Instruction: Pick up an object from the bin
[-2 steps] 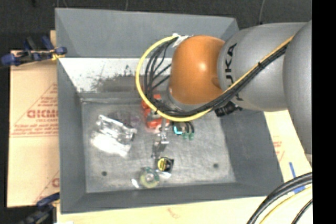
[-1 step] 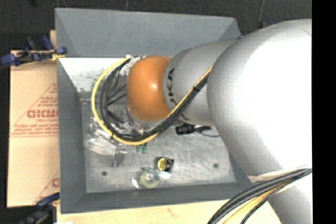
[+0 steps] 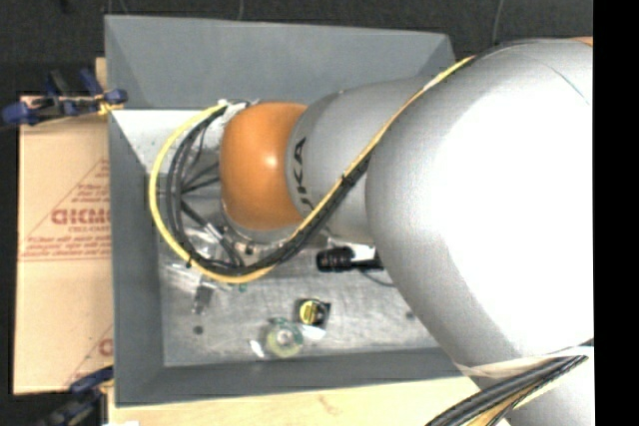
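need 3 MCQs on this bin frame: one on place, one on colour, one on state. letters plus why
1. Where in the grey metal bin does the small yellow-and-black object lie?
A) against the wall at the view's top
B) on the floor toward the view's bottom wall, next to a pale round disc-like thing
C) on the rim

2. What colour is the rounded cover on the arm's wrist?
A) orange
B) blue
C) green

3. How is the black cylinder with a white end placed?
A) standing upright
B) lifted above the bin
C) lying on its side on the floor

Answers:
1 B: it sits low in the view, just up and right of the disc.
2 A: the dome over the wrist is plainly orange.
3 C: its long axis runs flat along the floor, at the arm's edge.
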You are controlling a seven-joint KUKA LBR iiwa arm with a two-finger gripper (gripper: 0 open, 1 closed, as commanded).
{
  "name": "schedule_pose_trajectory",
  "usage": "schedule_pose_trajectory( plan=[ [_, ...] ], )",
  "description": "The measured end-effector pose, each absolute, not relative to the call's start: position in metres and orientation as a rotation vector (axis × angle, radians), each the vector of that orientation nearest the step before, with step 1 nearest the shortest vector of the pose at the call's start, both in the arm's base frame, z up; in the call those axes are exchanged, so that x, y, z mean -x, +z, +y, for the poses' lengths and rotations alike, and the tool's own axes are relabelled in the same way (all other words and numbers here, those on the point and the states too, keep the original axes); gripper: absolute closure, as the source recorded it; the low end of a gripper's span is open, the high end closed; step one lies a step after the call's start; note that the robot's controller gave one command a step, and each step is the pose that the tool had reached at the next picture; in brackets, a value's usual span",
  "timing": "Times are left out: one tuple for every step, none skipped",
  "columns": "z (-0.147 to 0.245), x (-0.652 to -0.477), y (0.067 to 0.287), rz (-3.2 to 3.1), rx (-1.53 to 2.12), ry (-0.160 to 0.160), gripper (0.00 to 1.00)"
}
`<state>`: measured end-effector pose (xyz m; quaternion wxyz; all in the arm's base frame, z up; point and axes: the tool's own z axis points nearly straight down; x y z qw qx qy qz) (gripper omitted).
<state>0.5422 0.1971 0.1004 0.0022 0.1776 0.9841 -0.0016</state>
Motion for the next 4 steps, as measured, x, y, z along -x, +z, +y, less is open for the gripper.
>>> schedule_pose_trajectory(
  plan=[
    [0.184, -0.558, 0.107, 3.045, -0.75, 0.003, 0.0],
    [0.179, -0.576, 0.075, 2.98, -0.987, 0.013, 0.0],
    [0.158, -0.584, 0.076, 2.906, -1.173, 0.019, 0.0],
    [0.155, -0.587, 0.078, 2.897, -1.17, 0.019, 1.0]
  ],
)
